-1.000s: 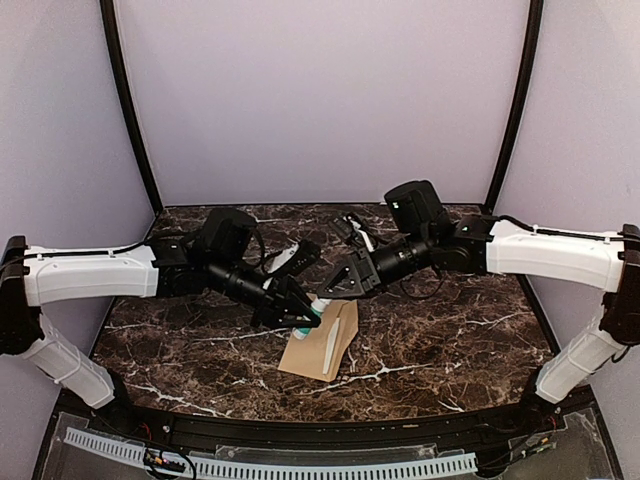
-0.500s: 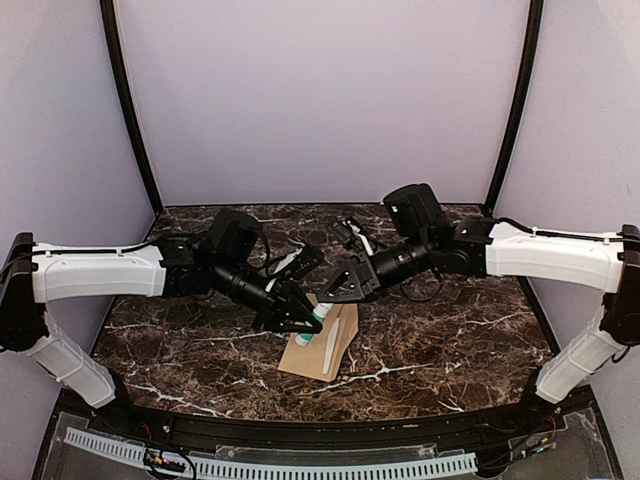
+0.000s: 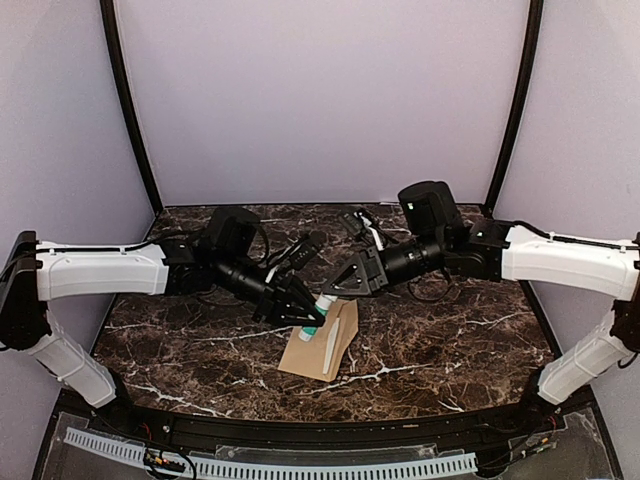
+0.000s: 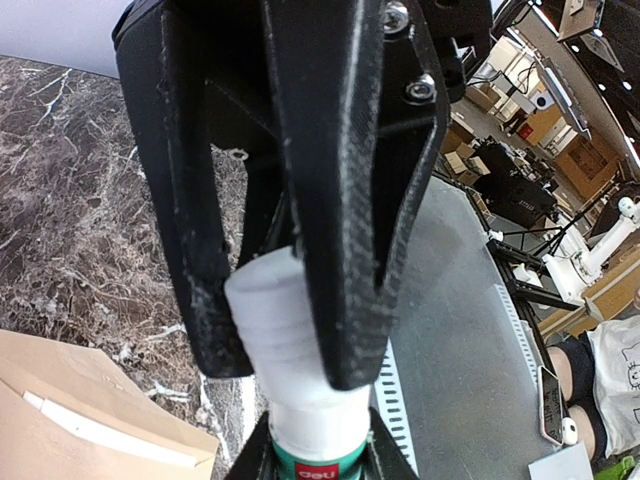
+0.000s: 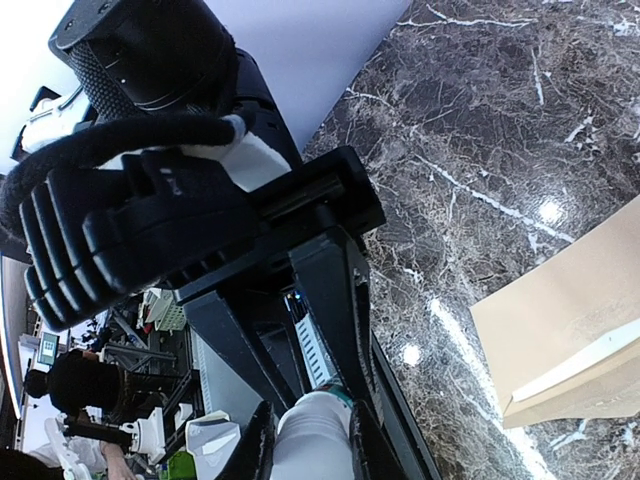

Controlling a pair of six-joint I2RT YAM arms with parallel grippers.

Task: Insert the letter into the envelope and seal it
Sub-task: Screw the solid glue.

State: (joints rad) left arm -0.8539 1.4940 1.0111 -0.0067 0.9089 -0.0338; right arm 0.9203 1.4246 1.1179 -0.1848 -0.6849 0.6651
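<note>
A glue stick (image 3: 317, 314) with a green label hangs between both grippers, well above the table. My left gripper (image 4: 318, 452) is shut on its green body (image 4: 316, 462). My right gripper (image 5: 310, 446) is shut on its white cap (image 5: 312, 436), which also shows in the left wrist view as the cap (image 4: 275, 320). From above, the left gripper (image 3: 302, 316) and right gripper (image 3: 338, 287) meet tip to tip over the kraft-brown envelope (image 3: 322, 345), which lies flat. The letter (image 4: 95, 433) shows only as a pale strip at the envelope's mouth (image 5: 578, 366).
The dark marble table (image 3: 440, 330) stretches on both sides of the envelope. Purple walls close in the back and sides. A perforated rail (image 3: 270, 465) runs along the near edge.
Both arms have drifted a little to the right with the glue stick between them. The right wrist has drawn back slightly. The envelope has not moved.
</note>
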